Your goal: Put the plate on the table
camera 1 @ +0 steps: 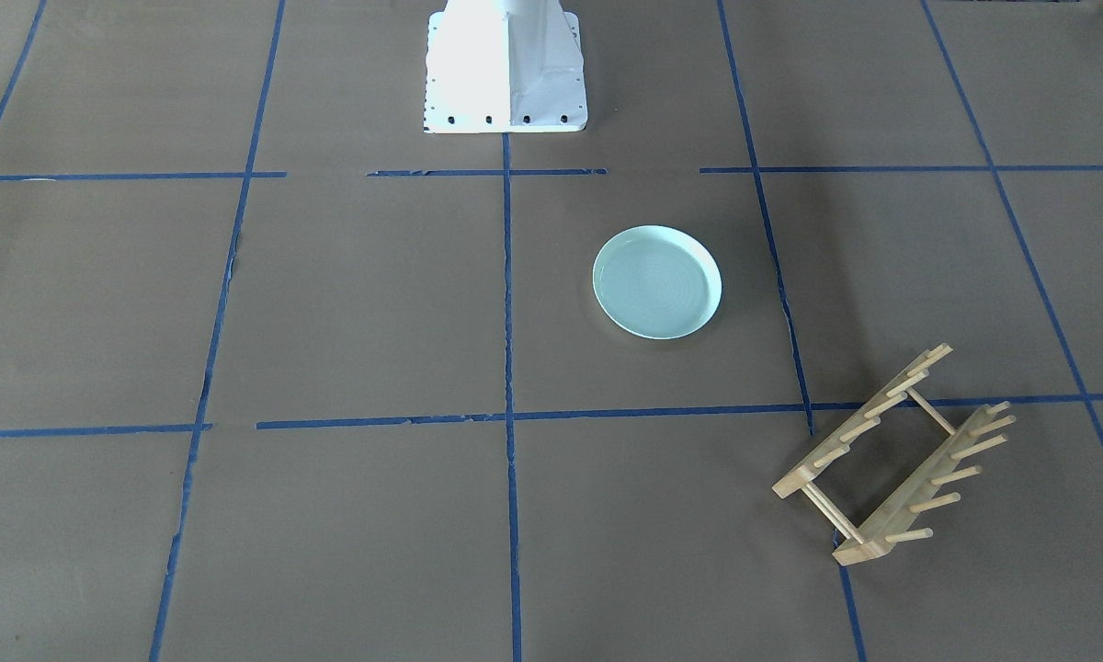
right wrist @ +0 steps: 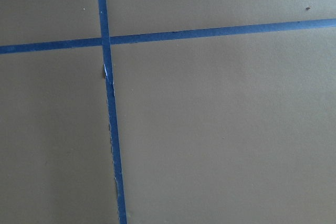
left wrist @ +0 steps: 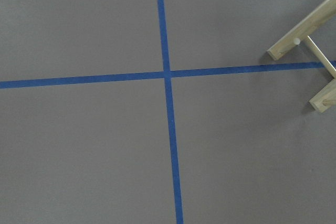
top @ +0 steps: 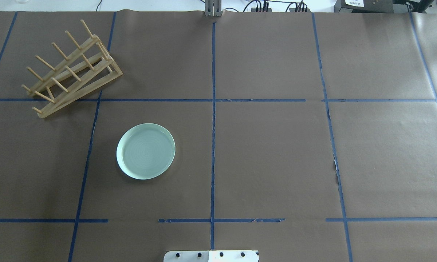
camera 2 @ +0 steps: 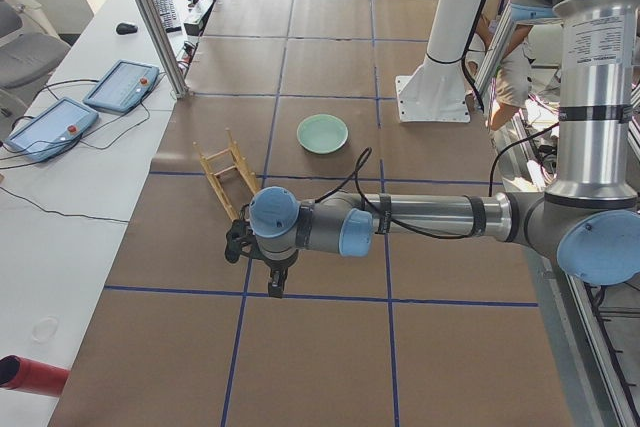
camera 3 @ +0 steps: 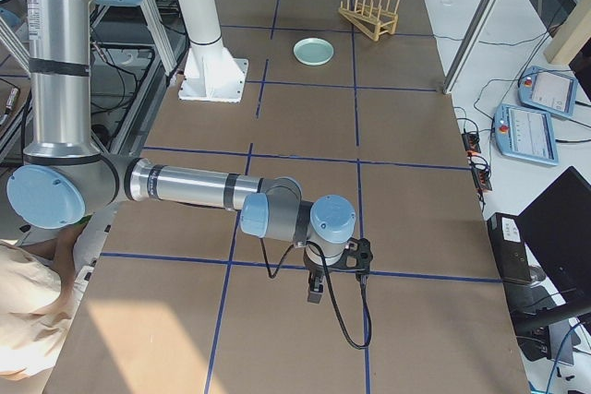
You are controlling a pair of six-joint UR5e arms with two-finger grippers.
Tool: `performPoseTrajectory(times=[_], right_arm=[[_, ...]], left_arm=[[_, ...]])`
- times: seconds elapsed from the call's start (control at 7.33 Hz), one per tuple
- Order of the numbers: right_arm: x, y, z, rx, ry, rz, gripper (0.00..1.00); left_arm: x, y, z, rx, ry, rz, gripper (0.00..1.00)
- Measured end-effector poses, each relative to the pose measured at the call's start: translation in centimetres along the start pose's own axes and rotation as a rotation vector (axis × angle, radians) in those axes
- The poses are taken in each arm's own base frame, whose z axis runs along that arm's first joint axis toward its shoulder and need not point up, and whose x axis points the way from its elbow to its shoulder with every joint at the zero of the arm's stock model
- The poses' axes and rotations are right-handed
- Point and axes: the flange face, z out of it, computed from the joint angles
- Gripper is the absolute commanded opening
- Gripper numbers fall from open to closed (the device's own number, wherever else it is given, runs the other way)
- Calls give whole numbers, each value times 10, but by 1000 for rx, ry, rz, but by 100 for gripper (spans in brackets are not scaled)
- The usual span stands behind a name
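Brown paper, plate down

Brown paper-covered table (top: 276,163), gridded with blue tape (top: 213,145). Plate (top: 145,151) flat on the paper, rim up, left of the centre tape line, inside one rectangle. Wooden rack (top: 71,69) far left, well apart from plate, set aslant over a tape crossing. White base (camera 1: 506,69) at near edge, centre. Left gripper (camera 2: 272,282) out over the table's left end, pointing down, beyond the rack and well apart from plate; holding nothing; jaw opening: cannot tell from this side view. Right gripper (camera 3: 319,288) over the right end, pointing down above paper and a tape line, far from plate; likewise empty; jaw opening likewise: cannot tell.
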Motion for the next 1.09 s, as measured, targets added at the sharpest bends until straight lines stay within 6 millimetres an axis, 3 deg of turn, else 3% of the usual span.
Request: performPoseTrajectory(times=[0.68,1.09], right_arm=[[0,0,0,0,0,0,100],[0,0,0,0,0,0,100]], left_arm=[[-11,5,-9,20,-30,-25,100],[-14,-4,-19,43,-168,-4,100]])
